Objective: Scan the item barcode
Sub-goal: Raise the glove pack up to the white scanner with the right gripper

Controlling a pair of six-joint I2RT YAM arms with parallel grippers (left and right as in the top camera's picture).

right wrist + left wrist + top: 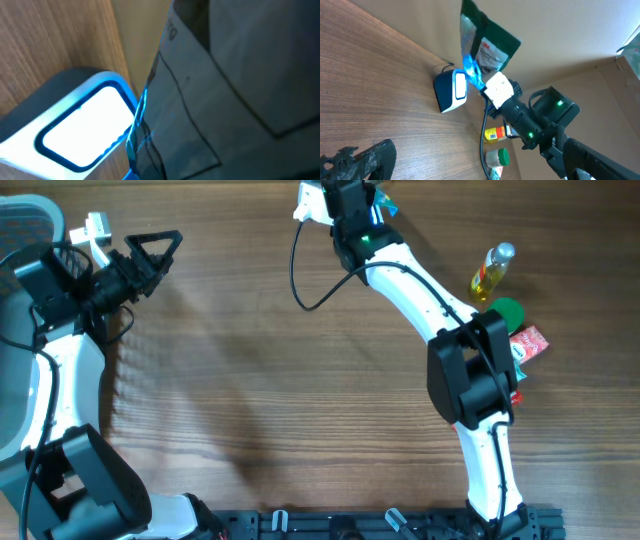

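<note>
At the table's 12 o'clock edge, the right gripper (477, 80) is clamped on the lower corner of the green pouch (490, 47). In the left wrist view, the pouch rises toward 12 o'clock from the fingers. The lit scanner (451, 91) sits just beside it at 9 o'clock. The left gripper (158, 250) stands wide and empty, well apart at the table's 9 o'clock.

Even, bright light from above fills the overhead view, and the left arm (58, 370) throws a soft, striped shadow rightward across the wooden table (260, 390). In the left wrist view the scanner (449, 91) window glows white-blue and casts blue glare on the near edge of the pouch (487, 47). The right wrist view is very close and blurred, with the window blown out white.
</note>
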